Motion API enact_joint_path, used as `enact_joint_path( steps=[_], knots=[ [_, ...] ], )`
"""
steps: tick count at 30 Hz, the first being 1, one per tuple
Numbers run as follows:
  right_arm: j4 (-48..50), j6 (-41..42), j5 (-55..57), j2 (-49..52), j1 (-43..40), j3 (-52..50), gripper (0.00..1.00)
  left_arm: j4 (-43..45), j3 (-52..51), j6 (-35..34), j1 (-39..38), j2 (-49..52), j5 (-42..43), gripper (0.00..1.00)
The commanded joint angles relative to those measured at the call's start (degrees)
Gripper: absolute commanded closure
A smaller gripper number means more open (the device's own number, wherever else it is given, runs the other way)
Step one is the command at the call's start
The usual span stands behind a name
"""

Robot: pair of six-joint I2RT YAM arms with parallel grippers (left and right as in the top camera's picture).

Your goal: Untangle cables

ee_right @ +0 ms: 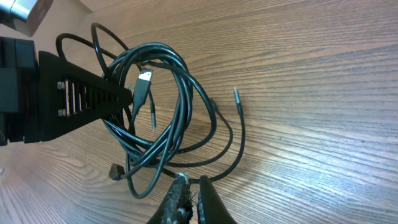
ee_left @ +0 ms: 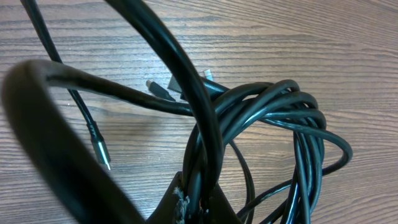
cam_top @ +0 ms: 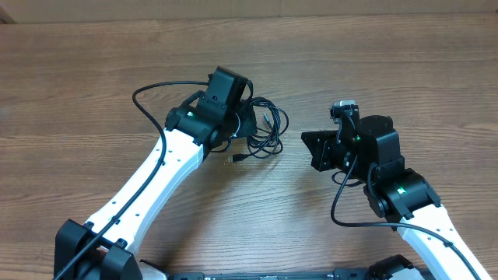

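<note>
Overhead view: the thin, glossy black cables (cam_top: 264,128) hang in loose, rounded loops above the wood-grain bench (cam_top: 389,62), right at the tips of the left gripper (cam_top: 243,123). That gripper is pinched tight on several strands. In the left wrist view the bunch's long axis runs away from the fingertips, toward the upper right. The right gripper (cam_top: 307,141) is closed on nothing, near the coil's side. A flat silver plug (ee_right: 144,81) points away from it.
</note>
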Motion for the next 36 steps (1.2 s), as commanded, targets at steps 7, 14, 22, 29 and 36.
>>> enact_joint_path(
  steps=[7, 14, 22, 29, 36],
  knots=[
    [0.33, -0.26, 0.74, -0.46, -0.09, 1.07, 0.04, 4.66, -0.07, 20.96, 0.39, 0.31, 19.04, 0.96],
    [0.33, -0.26, 0.74, -0.46, -0.09, 1.07, 0.23, 4.74, -0.07, 22.38, 0.39, 0.31, 21.59, 0.96],
    [0.33, -0.26, 0.76, -0.46, -0.09, 1.07, 0.59, 4.76, -0.07, 22.6, 0.39, 0.31, 23.1, 0.96],
    [0.33, -0.26, 0.76, -0.46, -0.11, 1.07, 0.96, 4.85, -0.07, 22.6, 0.39, 0.31, 22.69, 0.96],
    [0.33, -0.24, 0.76, -0.46, -0.11, 1.07, 0.96, 2.29, -0.07, 8.37, 0.39, 0.31, 2.97, 0.96]
  ],
)
